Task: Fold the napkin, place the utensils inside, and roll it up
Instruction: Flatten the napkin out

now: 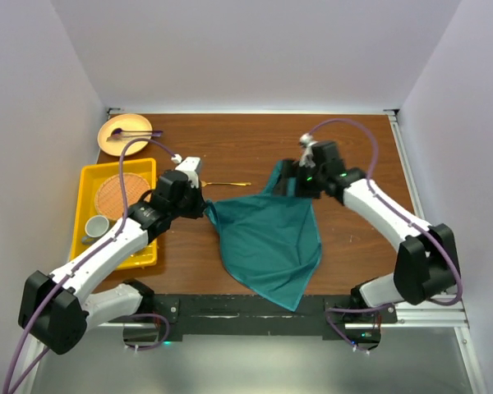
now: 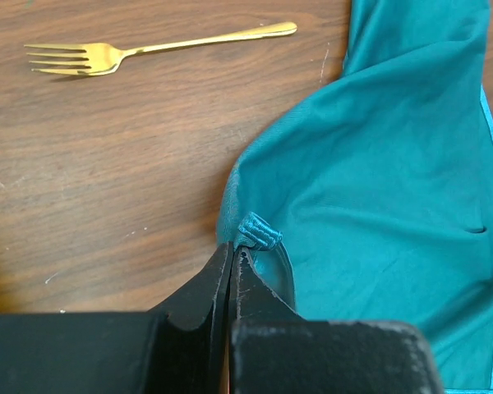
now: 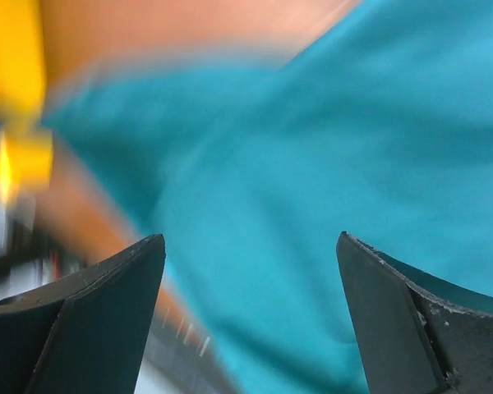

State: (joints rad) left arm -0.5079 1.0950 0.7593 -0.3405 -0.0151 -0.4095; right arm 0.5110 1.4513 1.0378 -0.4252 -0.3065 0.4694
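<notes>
- Jaws of the left gripper (image 2: 232,250) are pressed together on a bunched corner of the napkin (image 2: 378,180). In the left wrist view the teal cloth spreads ahead of them and to their right, in soft folds on the table (image 2: 107,180).
- Ahead of those jaws and to their left, the gold fork (image 2: 148,49) lies flat on bare wood. Its tines point away from the cloth, and its handle end is near the cloth's edge without touching it.
- Right wrist view, blurred: the right gripper (image 3: 251,238) has its jaws spread wide with nothing between them, and teal cloth fills the space beyond.
- Top view: the napkin lies on the table with one corner held up by the left jaws and trails back toward the arm bases.
- Outside the left jaws sits a yellow tray (image 1: 86,176) holding a round woven mat (image 1: 122,194) and a small cup (image 1: 96,227). The left arm crosses the tray's near corner.
- Beyond the tray, a pale plate (image 1: 107,141) carries a purple-ended utensil (image 1: 131,131).
</notes>
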